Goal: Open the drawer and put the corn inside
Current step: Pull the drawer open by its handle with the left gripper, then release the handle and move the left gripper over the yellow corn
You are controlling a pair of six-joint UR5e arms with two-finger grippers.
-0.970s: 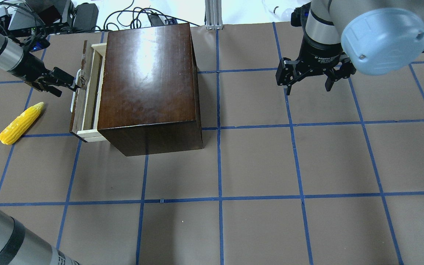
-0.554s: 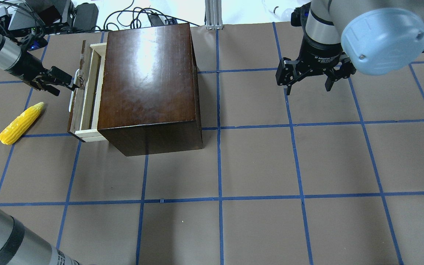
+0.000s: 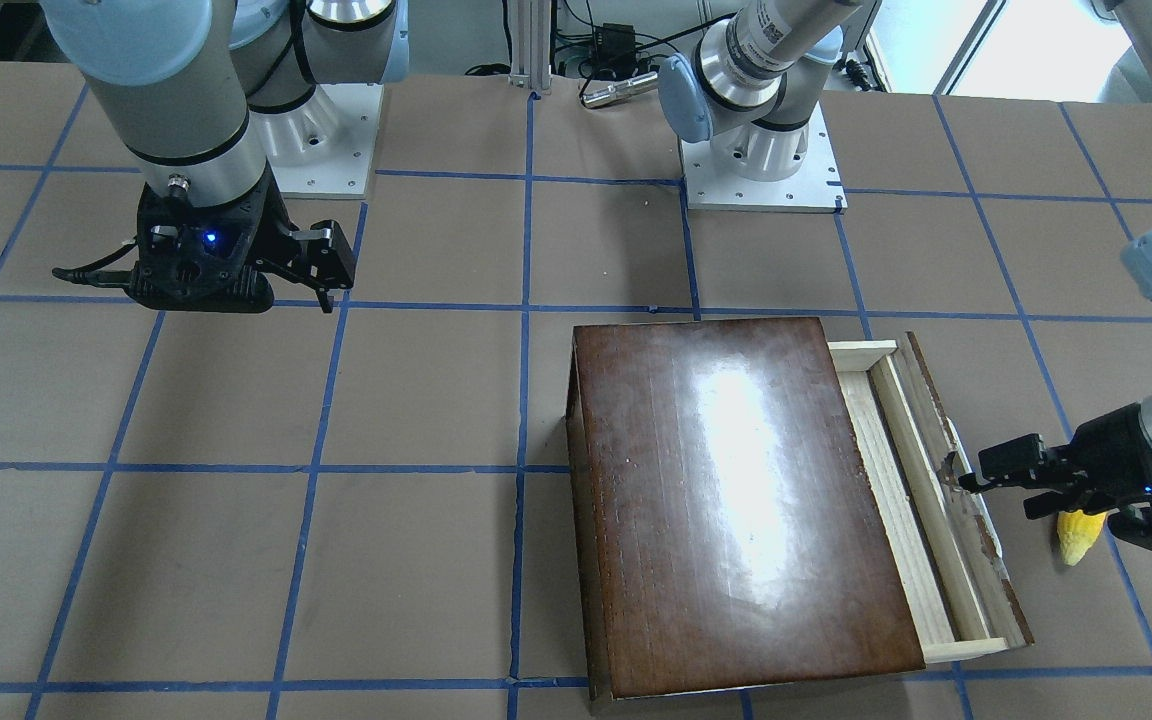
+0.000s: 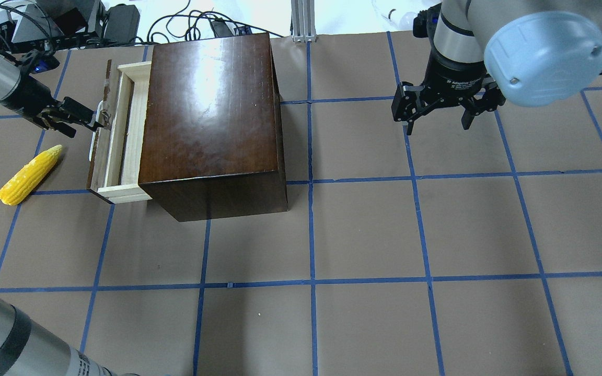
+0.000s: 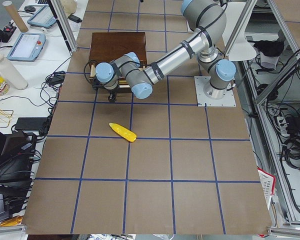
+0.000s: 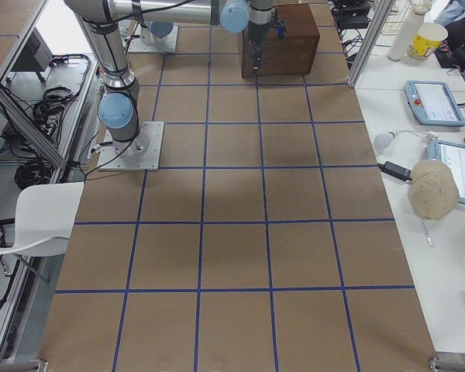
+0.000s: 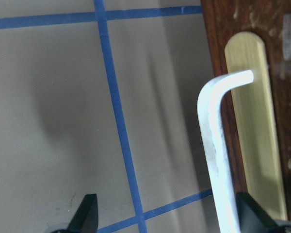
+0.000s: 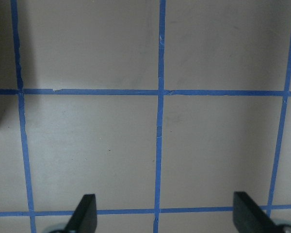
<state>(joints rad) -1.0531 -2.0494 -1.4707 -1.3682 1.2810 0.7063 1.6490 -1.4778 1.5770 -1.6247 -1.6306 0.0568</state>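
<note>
**Left gripper [image 4: 82,123]: opening step under way, loading not begun**

Gripper state: spread wide, clamped on nothing. In the left wrist view its two black fingertips [image 7: 87,213] stood far apart. A whitish, bent metal bar handle [image 7: 216,145] ran between them, close beside the fingertip nearer the furniture. Contact could not be confirmed. Judged from the pose, the handle was hooked rather than pinched.

The handle was mounted on the worn dark-brown front panel [image 4: 100,112] of a long, shallow drawer of pale unfinished wood [image 4: 123,130]. The drawer projected partway from a glossy dark-brown wooden box [image 4: 209,109], exposing a narrow strip of its floor. No object showed in that strip.

A bright yellow, tapered corn cob with bumpy kernels [image 4: 30,175] lay on the brown paper-covered table with a blue tape grid [image 4: 363,235]. It lay near the pulling gripper, on the side away from the box, apart from the drawer front and touched by nothing.

The right gripper [image 4: 438,125] hung above bare table, well apart from the box, fingers wide and empty.

Status, as judged:
1. Opening: partly done. The exposed gap looked narrow for the cob, so a further pull seemed necessary.
2. Releasing the handle: not done.
3. Grasping the cob and placing it in the drawer: not done.
</note>
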